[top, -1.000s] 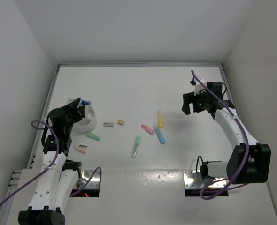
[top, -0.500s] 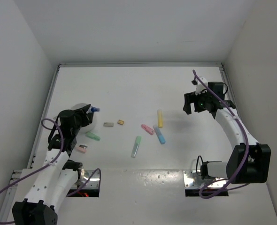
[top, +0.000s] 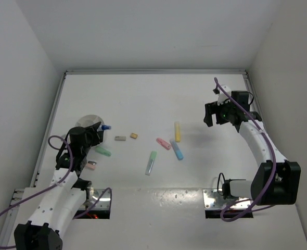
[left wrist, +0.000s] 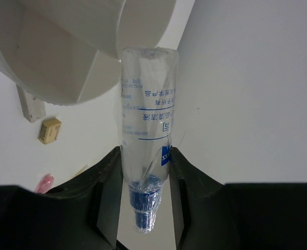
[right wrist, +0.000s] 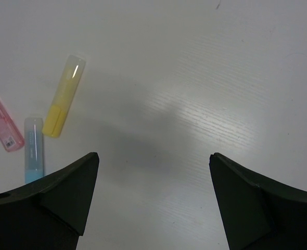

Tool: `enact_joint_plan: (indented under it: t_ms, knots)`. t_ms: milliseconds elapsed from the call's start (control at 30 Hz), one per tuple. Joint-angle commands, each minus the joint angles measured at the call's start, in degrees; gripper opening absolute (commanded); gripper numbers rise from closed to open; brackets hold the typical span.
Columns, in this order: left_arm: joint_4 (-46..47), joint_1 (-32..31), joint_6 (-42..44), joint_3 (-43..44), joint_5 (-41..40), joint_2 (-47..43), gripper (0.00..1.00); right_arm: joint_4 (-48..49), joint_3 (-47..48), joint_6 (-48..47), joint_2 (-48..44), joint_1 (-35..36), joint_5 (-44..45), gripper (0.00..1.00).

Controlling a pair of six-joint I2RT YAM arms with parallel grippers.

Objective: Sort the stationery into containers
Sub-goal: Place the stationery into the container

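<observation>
My left gripper [top: 95,133] is shut on the clear blue-capped bottle [top: 105,126], which it holds just in front of the small white bowl [top: 87,120]. In the left wrist view the bottle [left wrist: 145,120] stands between the fingers with the bowl [left wrist: 54,57] at the upper left. On the table lie a green marker [top: 103,151], a pink block [top: 91,165], a grey block [top: 120,138], a tan block [top: 133,135], a pink marker [top: 163,143], a yellow marker [top: 177,131], a blue marker [top: 177,150] and a second green marker [top: 151,162]. My right gripper [top: 212,115] is open and empty, right of the yellow marker [right wrist: 65,94].
White walls close the table on the left, far and right sides. A raised rail [top: 52,120] runs along the left edge close behind the bowl. The right wrist view also shows the pink marker [right wrist: 5,130] and the blue marker [right wrist: 34,148] at its left edge.
My left gripper has moved toward the near edge and slightly right with the bottle still in it, uncovering more of the bowl. The right arm has barely moved.
</observation>
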Motion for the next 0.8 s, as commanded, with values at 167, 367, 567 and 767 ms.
enact_joint_plan:
  t_ms: [167, 367, 567, 767]
  knots:
    - [5.3, 0.1, -33.7, -1.3, -1.3, -0.7, 0.0, 2.0, 0.3, -0.6, -1.6, -0.6, 0.3, 0.87]
    - [14.0, 0.9, -29.4, -0.4, -0.9, 1.3, 0.0, 2.0, 0.3, -1.2, -1.6, -1.1, 0.3, 0.87]
    - [13.8, 16.6, 16.2, 22.1, 18.3, 18.9, 0.0, 2.0, 0.3, -1.2, -2.2, -1.1, 0.3, 0.87]
    - [-30.7, 17.7, 72.4, 81.3, 9.6, 41.5, 0.0, 2.0, -0.2, -1.2, -3.4, -1.6, -1.6, 0.87]
